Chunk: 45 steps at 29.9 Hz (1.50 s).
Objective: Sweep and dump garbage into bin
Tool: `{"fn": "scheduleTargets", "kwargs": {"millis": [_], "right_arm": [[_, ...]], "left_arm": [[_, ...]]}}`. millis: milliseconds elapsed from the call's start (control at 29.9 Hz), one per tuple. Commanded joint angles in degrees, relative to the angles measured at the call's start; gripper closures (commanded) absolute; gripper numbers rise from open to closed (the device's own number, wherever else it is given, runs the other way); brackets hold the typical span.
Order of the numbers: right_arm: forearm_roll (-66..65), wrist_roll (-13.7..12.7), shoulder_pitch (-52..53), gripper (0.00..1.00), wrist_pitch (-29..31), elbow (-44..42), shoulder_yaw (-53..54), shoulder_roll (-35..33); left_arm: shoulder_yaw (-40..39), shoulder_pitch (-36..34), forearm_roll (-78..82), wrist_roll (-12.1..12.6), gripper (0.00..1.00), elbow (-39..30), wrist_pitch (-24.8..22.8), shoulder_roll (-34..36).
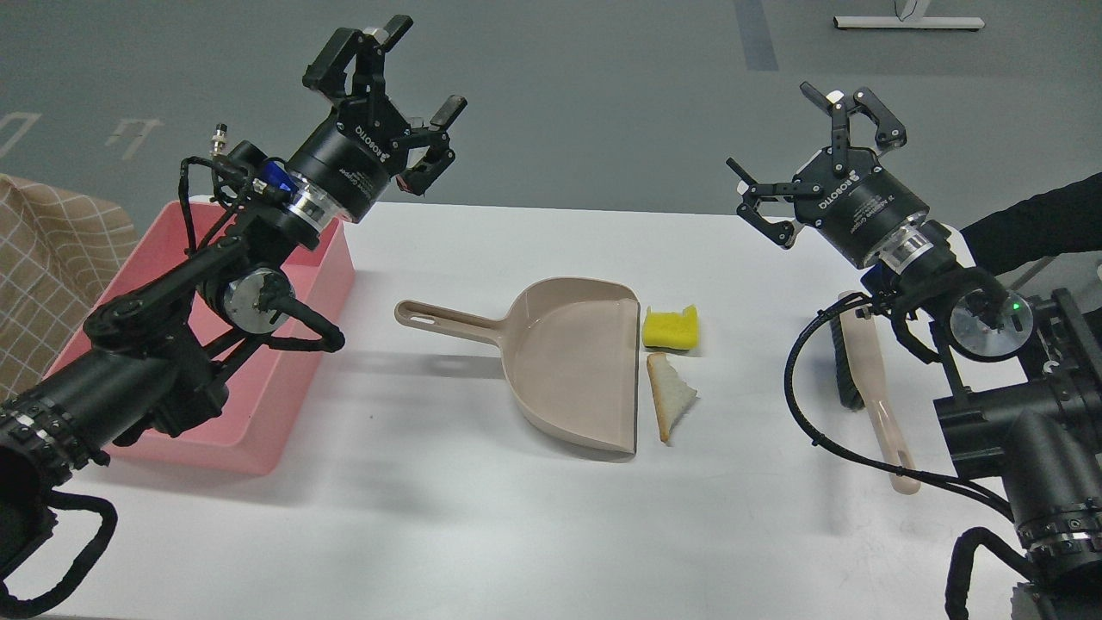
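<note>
The garbage lies mid-table: a wavy-edged yellow sponge (671, 327) and, just in front of it, a triangular white bread slice (671, 396) with a tan crust. Both rest right at the open mouth of a beige dustpan (568, 366), whose handle points left. The pink bin (293, 301) stands at the table's left, partly hidden by my left arm. My left gripper (392, 95) hangs open in the air above the bin's far corner, holding nothing. My right gripper (814, 164) is open too, raised over the table's far right, well away from the garbage.
A beige brush (874, 387) with dark bristles lies on the table at the right, under my right arm. A beige checked cloth (43, 267) shows at the far left. Grey floor lies beyond the white table (516, 534).
</note>
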Motion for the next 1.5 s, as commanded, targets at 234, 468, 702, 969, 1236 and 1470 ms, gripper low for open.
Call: {"fn": "scheduleTargets", "kwargs": {"millis": [234,468,702,969,1236,1470], "right_arm": [[0.08,0.00,-0.27,0.00,0.00,-0.13,0.09,-0.09],[0.08,0.00,0.17,0.00,0.00,-0.04,0.09,-0.09],[0.08,0.00,0.26,0.00,0.00,-0.04,0.09,-0.09],[0.08,0.00,0.44,0.00,0.00,-0.04,0.09,-0.09],[0.08,0.00,0.53,0.00,0.00,-0.04,0.18,-0.18],[0.08,0.00,0.44,0.00,0.00,-0.04,0.09,-0.18]], "left_arm": [[0.88,0.00,0.09,0.00,0.02,0.03,-0.05,0.09],[0.18,0.00,0.18,0.00,0.02,1.08,-0.23,0.09],[-0.17,-0.62,0.18,0.00,0.02,2.57,-0.58,0.27],[-0.52,-1.06,-0.17,0.00,0.02,3.02,-0.93,0.53],[-4.83,-0.53,-0.44,4.00,0.02,3.02,-5.67,0.53],[-4.83,-0.53,-0.44,4.27,0.02,3.10,-5.50,0.44]]}}
